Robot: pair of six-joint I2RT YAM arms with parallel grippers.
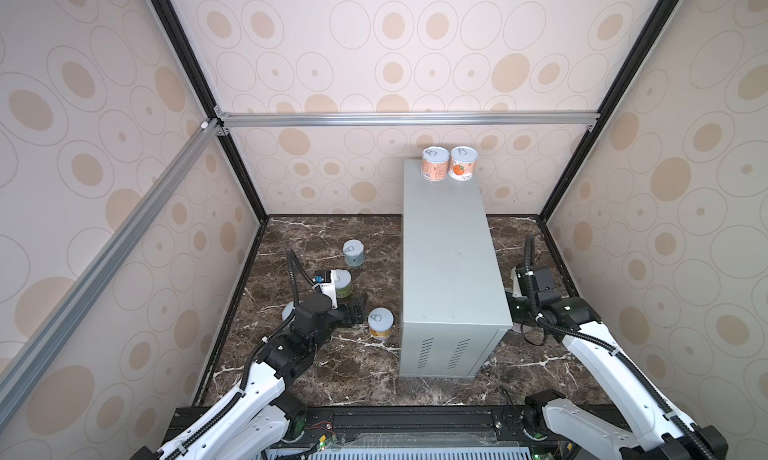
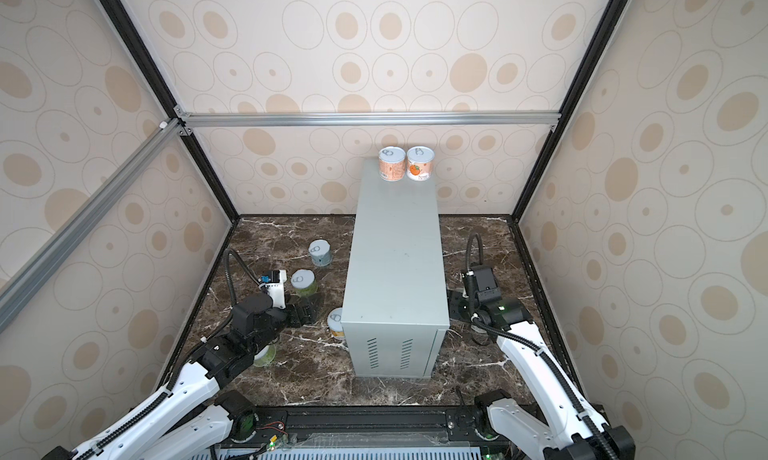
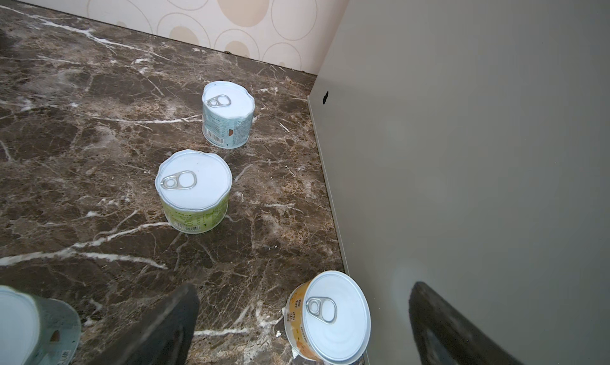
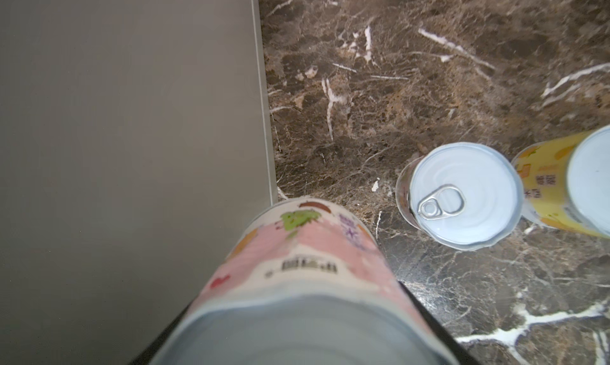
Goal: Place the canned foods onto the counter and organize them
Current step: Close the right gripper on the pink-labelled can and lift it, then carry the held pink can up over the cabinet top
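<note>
Two orange-labelled cans (image 1: 435, 164) (image 1: 464, 163) stand side by side at the far end of the grey counter (image 1: 449, 245). On the marble to its left stand a pale blue can (image 3: 227, 115), a green can (image 3: 193, 190) and a yellow-orange can (image 3: 326, 317). My left gripper (image 3: 305, 290) is open well above and to the left of the yellow-orange can, which shows between its dark fingers (image 3: 171, 323). My right gripper (image 4: 297, 327) is shut on a pink-labelled can (image 4: 297, 257), low beside the counter's right wall (image 4: 132, 115). In both top views the counter hides that can.
A silver-lidded can (image 4: 462, 195) and a yellow can (image 4: 567, 185) stand on the marble right of the counter. Another can (image 3: 29, 327) sits under my left arm (image 1: 307, 312). Patterned walls with black frame posts close in the floor on three sides.
</note>
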